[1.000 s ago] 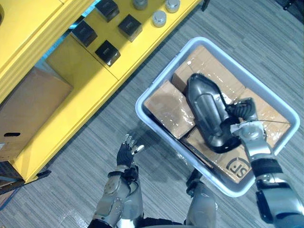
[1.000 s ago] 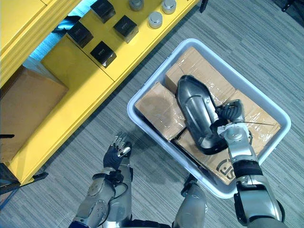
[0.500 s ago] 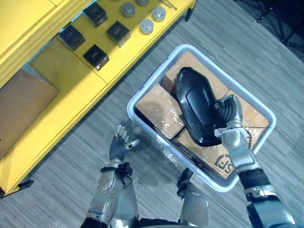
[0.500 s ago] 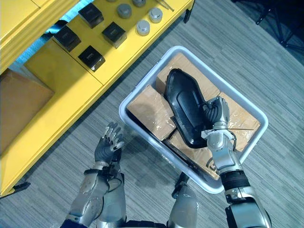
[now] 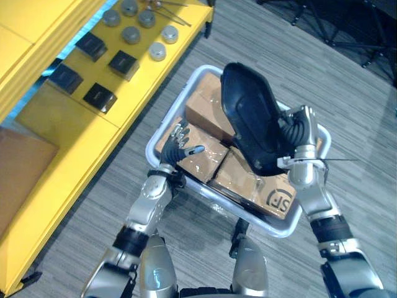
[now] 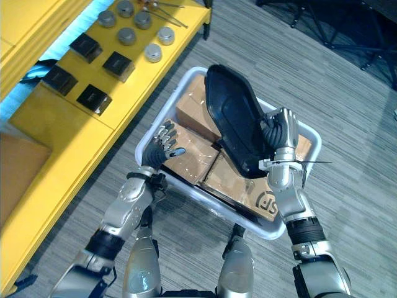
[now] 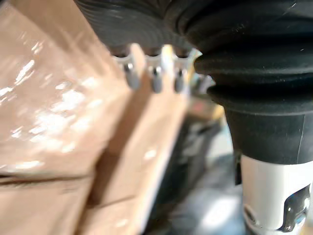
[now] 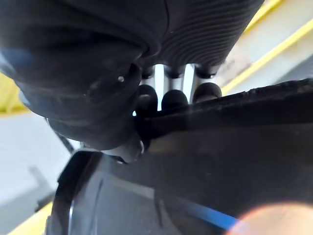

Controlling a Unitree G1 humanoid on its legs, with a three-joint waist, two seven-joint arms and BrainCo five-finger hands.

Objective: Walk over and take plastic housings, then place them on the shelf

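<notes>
Right hand [image 5: 302, 133], fingers curled round the edge of a black plastic housing [image 5: 248, 112], holds it above the grey bin [image 5: 279, 233] of cardboard boxes [image 5: 201, 110]. Left hand [image 5: 178, 144] hovers empty, fingers spread, at the bin's left rim. Pickup seems done; placing on the yellow shelf [image 5: 56, 118] remains.

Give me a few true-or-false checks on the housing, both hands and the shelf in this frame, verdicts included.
1. The right hand grips the black housing. True.
2. Black blocks and silver discs sit on the yellow shelf. True.
3. The black housing lies on the yellow shelf. False: it is held up over the cardboard boxes in the bin.
4. The left hand clutches a box. False: it is open, fingers spread, at the bin's corner.
</notes>
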